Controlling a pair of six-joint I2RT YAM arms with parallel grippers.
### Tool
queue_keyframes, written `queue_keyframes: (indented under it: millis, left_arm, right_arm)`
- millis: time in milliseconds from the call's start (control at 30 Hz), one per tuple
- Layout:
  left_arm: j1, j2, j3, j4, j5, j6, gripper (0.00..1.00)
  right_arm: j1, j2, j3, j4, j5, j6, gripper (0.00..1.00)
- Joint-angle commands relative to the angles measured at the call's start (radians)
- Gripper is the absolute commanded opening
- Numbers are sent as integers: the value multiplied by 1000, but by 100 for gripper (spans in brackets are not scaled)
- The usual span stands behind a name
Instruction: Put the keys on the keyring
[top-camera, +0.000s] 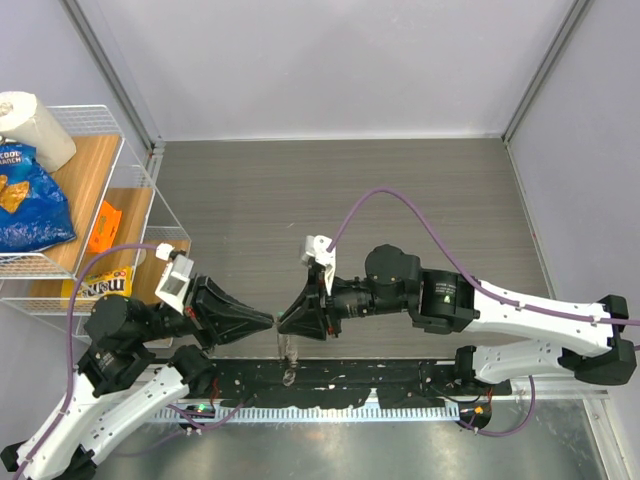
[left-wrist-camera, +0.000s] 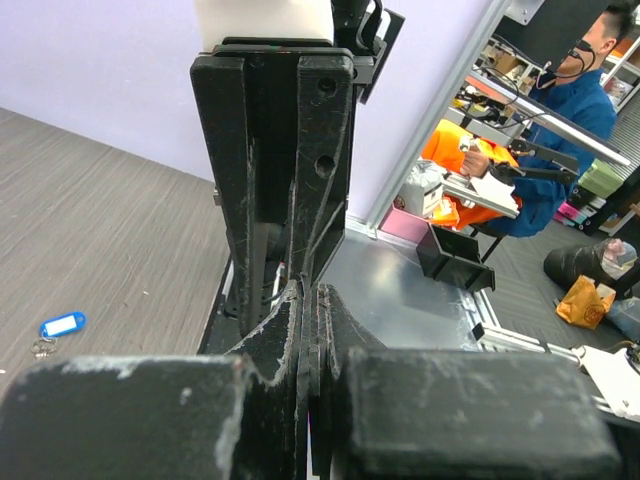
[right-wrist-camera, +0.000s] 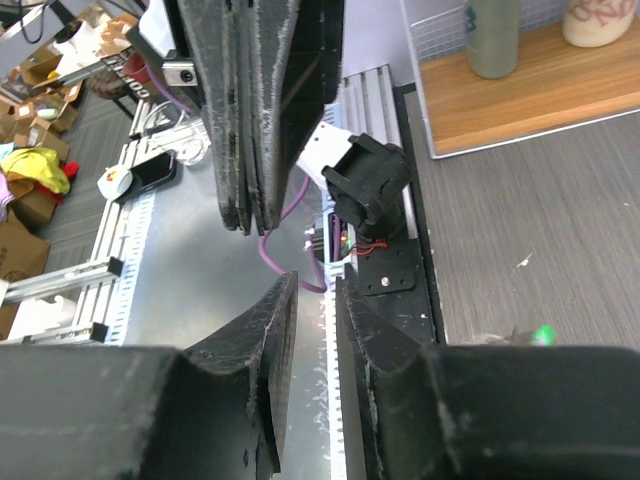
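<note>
Both arms are built alike: white link shells w/ black joint housings are seen on the left arm (top-camera: 60, 430) and right arm (top-camera: 530, 305). Each is tipped w/ a black wedge-shaped unit, the left gripper (top-camera: 270, 322) and right gripper (top-camera: 283, 322). The fingers (left-wrist-camera: 150, 420) are matte black, scuffed w/ whitish scratches. A purple cable (top-camera: 400, 200) is run to each wrist, where a white camera mount (top-camera: 320, 250) is fitted. 2 round holes are seen in 1 finger plate.

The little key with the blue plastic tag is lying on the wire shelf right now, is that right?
Not quite. The left wrist view shows the little key with the blue plastic tag lying on the grey wood-grain table right now.
</note>
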Motion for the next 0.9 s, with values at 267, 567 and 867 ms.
queue_keyframes:
  millis: [267, 567, 867]
  left_arm:
    - [2, -1, 4, -43, -88, 47, 0]
    - [2, -7, -3, -198, -294, 81, 15]
    - [2, -35, -55, -293, -518, 48, 96]
  right_arm:
    - [3, -104, -117, 47, 183, -18, 36]
    - [-47, -92, -289, 76, 344, 79, 45]
    - [-114, 80, -396, 191, 390, 209, 57]
